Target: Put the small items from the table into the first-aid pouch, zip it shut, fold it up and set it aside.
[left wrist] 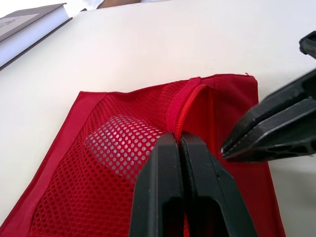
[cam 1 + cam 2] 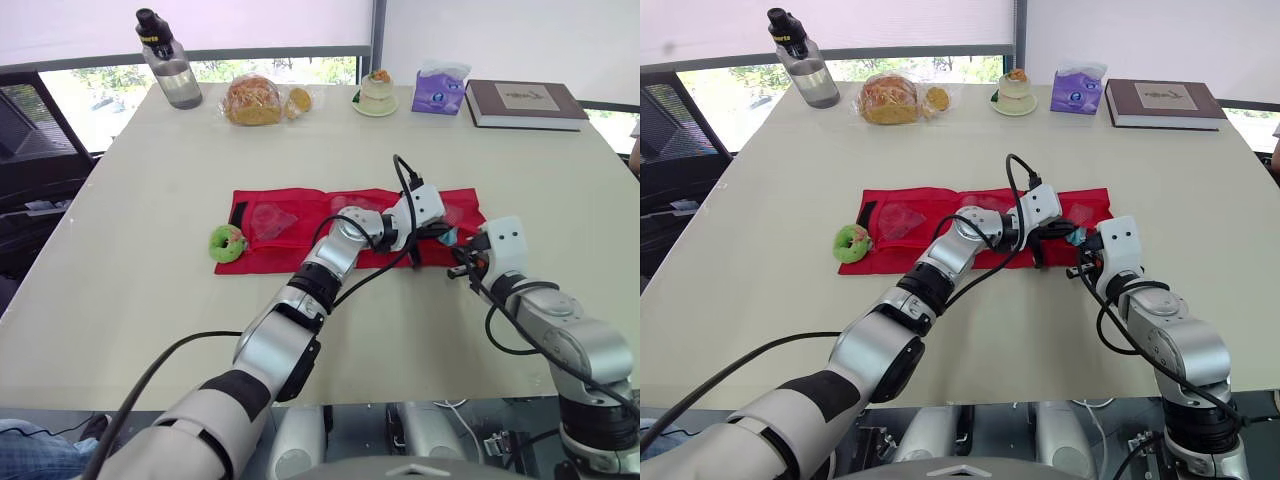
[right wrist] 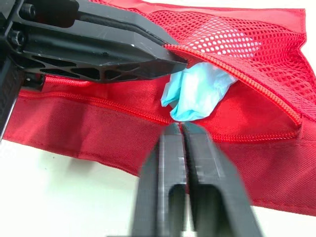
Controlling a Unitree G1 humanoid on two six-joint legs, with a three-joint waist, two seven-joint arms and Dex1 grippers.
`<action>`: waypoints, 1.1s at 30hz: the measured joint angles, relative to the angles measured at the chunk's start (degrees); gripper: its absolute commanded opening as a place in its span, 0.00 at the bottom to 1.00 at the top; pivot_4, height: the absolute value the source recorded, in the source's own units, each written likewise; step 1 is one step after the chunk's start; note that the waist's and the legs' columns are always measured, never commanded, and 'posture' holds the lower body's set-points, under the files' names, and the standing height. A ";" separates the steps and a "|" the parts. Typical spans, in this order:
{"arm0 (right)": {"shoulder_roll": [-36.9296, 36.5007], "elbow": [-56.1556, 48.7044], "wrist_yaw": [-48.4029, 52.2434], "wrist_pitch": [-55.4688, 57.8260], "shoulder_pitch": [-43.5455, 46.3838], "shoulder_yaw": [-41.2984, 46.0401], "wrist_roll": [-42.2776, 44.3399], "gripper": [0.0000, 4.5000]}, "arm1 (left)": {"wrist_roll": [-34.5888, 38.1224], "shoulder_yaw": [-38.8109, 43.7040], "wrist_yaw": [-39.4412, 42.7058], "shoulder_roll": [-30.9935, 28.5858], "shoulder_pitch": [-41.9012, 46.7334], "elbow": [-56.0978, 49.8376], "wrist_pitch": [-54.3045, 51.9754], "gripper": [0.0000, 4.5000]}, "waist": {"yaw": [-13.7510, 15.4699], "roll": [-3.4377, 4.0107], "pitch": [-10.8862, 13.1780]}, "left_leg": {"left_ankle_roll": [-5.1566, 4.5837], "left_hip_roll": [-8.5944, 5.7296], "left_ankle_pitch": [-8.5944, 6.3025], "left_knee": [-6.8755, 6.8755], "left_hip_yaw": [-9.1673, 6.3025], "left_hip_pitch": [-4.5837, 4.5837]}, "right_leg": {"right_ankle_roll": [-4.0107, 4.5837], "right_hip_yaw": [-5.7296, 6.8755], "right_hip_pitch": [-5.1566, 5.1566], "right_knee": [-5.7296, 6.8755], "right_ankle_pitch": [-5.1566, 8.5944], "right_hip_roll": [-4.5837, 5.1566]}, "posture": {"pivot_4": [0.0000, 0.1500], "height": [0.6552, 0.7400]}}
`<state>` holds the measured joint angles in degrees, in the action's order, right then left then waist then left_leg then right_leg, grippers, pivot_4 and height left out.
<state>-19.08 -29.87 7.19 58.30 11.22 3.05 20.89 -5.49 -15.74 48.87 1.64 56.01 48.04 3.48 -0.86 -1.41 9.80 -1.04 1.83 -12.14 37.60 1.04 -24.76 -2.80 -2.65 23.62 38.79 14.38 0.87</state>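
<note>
Left fingers [image 1: 159, 197] clamped pouch [image 3: 98, 128] lip open at 3 o'clock; right fingers [image 3: 150, 207], together at wad [image 3: 197, 94], needed to push it deeper.

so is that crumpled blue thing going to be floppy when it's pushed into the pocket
Probably floppy: the blue thing is crumpled and sags out of the mesh pocket. Likely light, so it may bunch rather than slide.

Little readable text anywhere in room. Book [image 2: 525, 103] cover plate too small to make out; purple tissue pack [image 2: 438, 88] print illegible.
</note>
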 measured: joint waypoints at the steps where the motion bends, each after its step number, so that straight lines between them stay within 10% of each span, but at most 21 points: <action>1: 0.57 0.87 -0.06 -0.16 0.42 -0.25 -0.21 0.04 | 0.01 0.00 0.14 -0.01 0.00 0.00 0.00 0.00 | -0.03 0.00 0.00 | 0.00 0.00 0.00 0.00 0.00 0.00 | 0.01 0.00 0.00 -0.01 0.00 0.00 | 1.00 1.00; 15: 5.88 19.15 -4.06 -17.16 8.06 -1.74 -9.54 0.04 | 0.01 -0.30 1.29 0.00 -0.04 -0.23 -0.02 0.00 | -0.01 0.00 0.00 | 0.00 -0.02 0.00 -0.09 0.03 -0.02 | 0.06 -0.01 0.02 -0.07 -0.04 0.01 | 1.00 1.00; 26: 0.15 2.77 8.31 -22.70 -8.21 0.63 -4.06 0.04 | 0.07 -0.54 1.80 0.67 -0.41 -0.76 -1.12 0.00 | 0.07 0.02 0.00 | 0.00 -0.03 0.00 -0.16 0.01 -0.03 | -0.01 0.01 -0.01 -0.19 0.01 0.03 | 1.00 1.00; 33: -0.97 -1.28 14.32 -31.63 -15.67 6.24 -0.53 0.00 | 3.34 0.82 4.62 -0.48 -0.45 -3.15 -3.51 0.70 | -0.24 0.02 -0.01 | 0.00 0.00 0.00 -0.14 0.02 0.06 | -0.12 -0.03 -0.02 -0.13 0.06 -0.02 | 1.00 1.00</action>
<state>-20.04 -31.15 21.51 26.67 -4.44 9.29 20.35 -2.15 -14.93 53.49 1.16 55.56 44.89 -0.03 -1.11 -1.39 9.80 -1.04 1.84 -12.14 37.46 1.06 -24.70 -2.92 -2.68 23.60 38.66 14.44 0.85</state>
